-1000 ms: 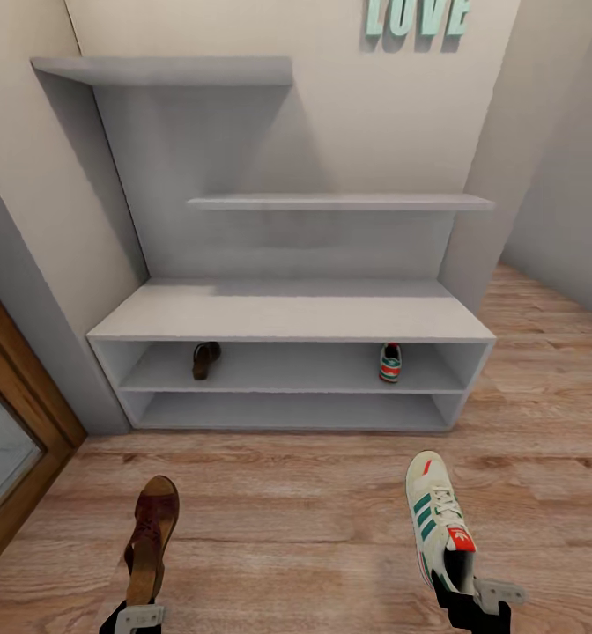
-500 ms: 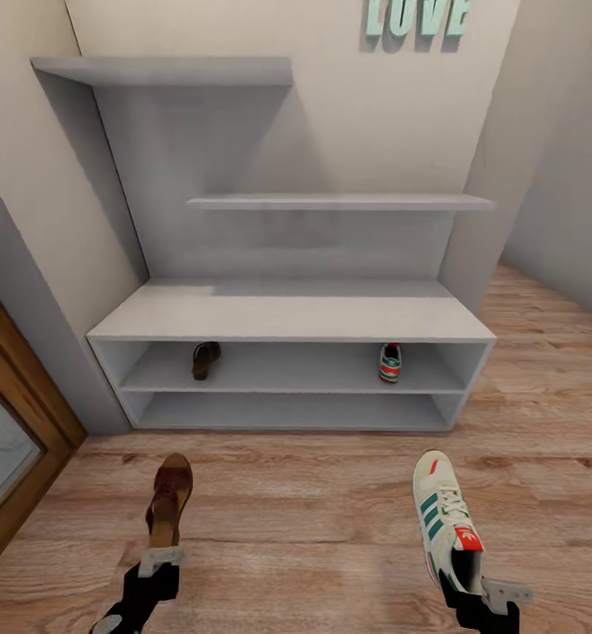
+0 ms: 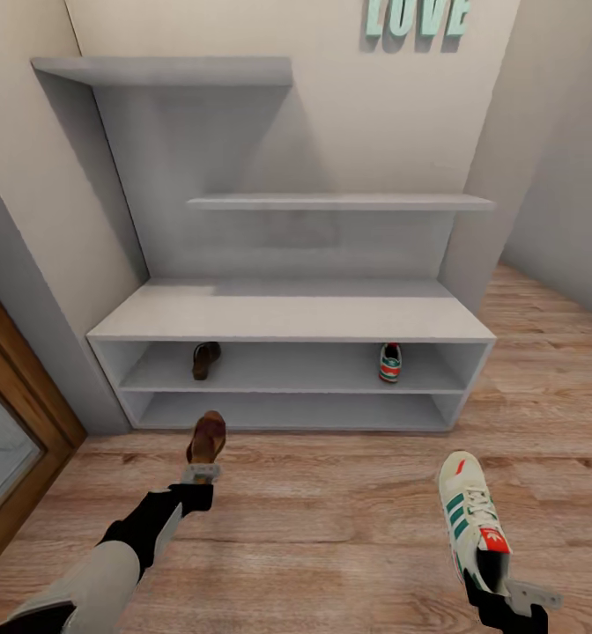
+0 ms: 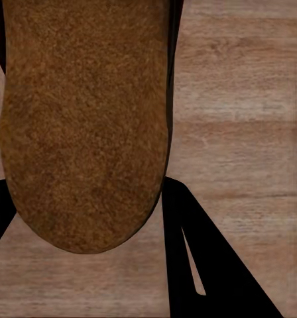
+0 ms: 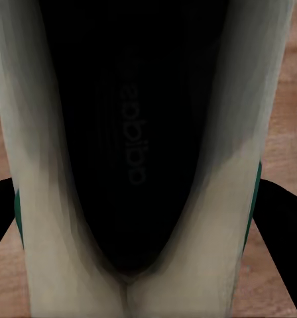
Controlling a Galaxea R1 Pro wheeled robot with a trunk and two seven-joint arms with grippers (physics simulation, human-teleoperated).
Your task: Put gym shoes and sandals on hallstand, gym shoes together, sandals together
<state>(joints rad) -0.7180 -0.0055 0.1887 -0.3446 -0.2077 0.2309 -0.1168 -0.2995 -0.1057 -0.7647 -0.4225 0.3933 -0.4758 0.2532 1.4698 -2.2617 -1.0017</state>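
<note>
Head view: pale grey hallstand [image 3: 287,313] against the wall, two long open shelf bays below, floating shelves above. Upper bay holds one brown sandal [image 3: 205,359] toward its left end and one gym shoe [image 3: 390,362] toward its right end, well apart, both heel-out.

Left gripper [image 3: 200,473] reached forward over the wood-plank corridor floor [image 3: 331,519], fingers closed on the heel end of the second sandal [image 3: 207,438]. That sandal is off the floor, toe pointing at the lower bay, just in front of the hallstand's bottom edge. Left wrist view: its grainy brown sole [image 4: 85,119] with a dark finger [image 4: 208,265] alongside it and floor planks behind.

Right gripper [image 3: 507,599] low at the near right, fingers clamped on the heel of the second gym shoe [image 3: 472,519], toe forward, well short of the hallstand. Right wrist view: the shoe's dark opening and cream sides [image 5: 148,165] close up.

Teal "LOVE" letters [image 3: 417,16] on the wall above.
</note>
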